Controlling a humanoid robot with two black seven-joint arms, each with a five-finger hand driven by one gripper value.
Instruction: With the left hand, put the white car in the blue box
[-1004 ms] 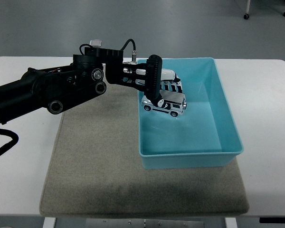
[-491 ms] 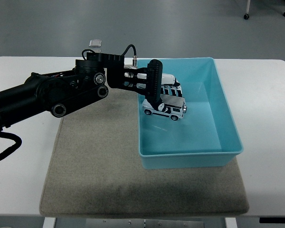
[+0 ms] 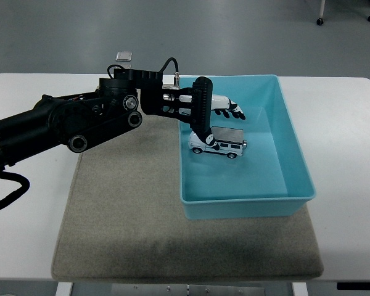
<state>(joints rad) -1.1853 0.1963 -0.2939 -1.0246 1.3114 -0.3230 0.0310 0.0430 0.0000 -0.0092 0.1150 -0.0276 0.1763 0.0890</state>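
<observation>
While left hand (image 3: 209, 111) hovers open, white car (image 3: 218, 143) sits inside — blue box (image 3: 290, 154)

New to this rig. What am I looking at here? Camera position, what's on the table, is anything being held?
One camera, mounted high on the robot's side, looks down over a white table. The black arm from the left ends in a five-fingered robot hand, reaching over the wall of a blue box. The box sits partly on a grey mat. Inside it is a white car, on its wheels on the box floor. The fingers are spread just above the car and appear to hold nothing. The right arm is out of view.
</observation>
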